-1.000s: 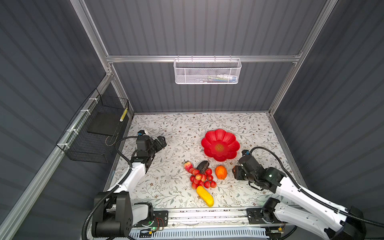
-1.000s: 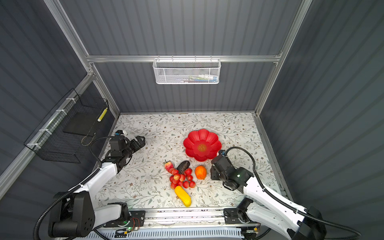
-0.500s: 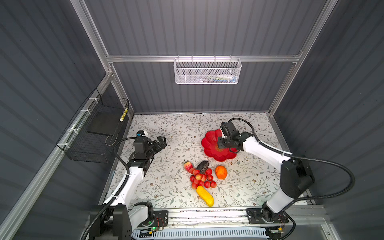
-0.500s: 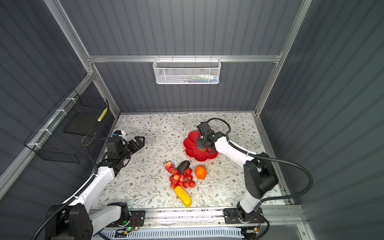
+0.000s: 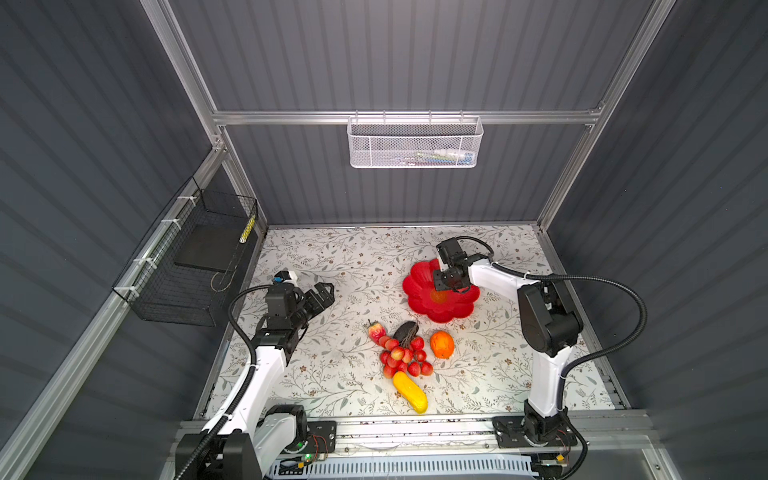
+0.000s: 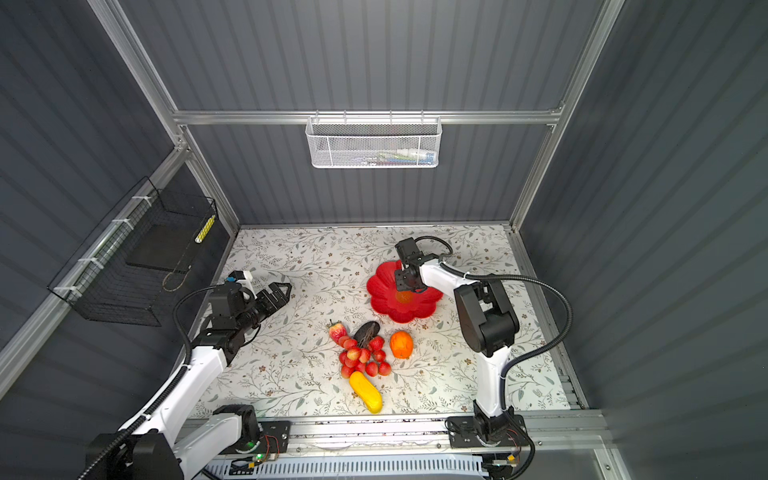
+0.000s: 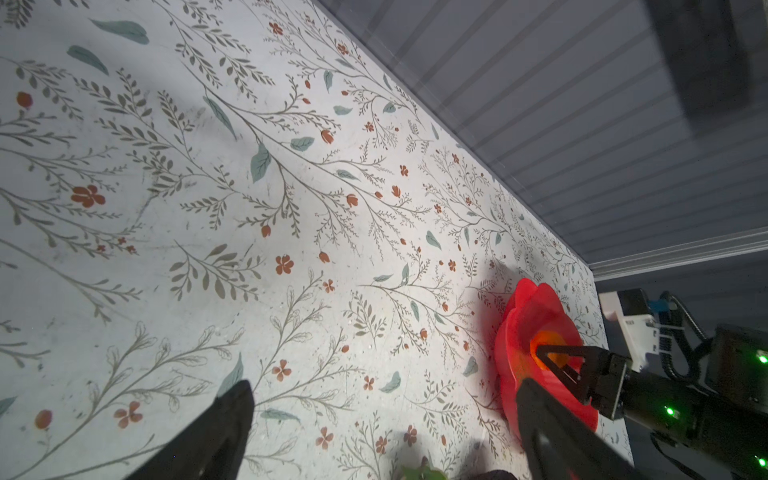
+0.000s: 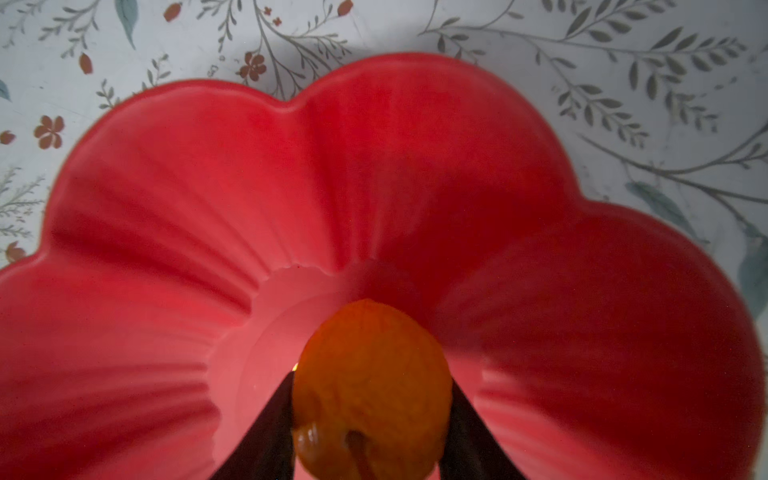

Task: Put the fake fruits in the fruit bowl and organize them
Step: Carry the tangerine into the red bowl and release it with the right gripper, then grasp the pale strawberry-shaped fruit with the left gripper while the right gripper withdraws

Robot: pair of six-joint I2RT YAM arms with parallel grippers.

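We note a counter (image 5: 332, 257) papered in a pale print of twigs, grey-green leaves and small red blossoms. Directly on it sits the red flower-shaped fruit bowl (image 5: 415, 286), back right of centre. Nearer the front, the strawberry (image 5: 375, 331), dark avocado (image 5: 405, 331) and red grape bunch (image 5: 401, 357) lie packed close, with the large orange (image 5: 441, 344) just beside them and the yellow oblong fruit (image 5: 410, 392) lying slantwise just in front of the bunch.

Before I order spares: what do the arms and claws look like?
Left arm and right arm: white shells, black joints, a black ribbed cable looping alongside each. Left claw and right claw: black, built of hollow triangular frames. Small green lights glow on the right wrist.
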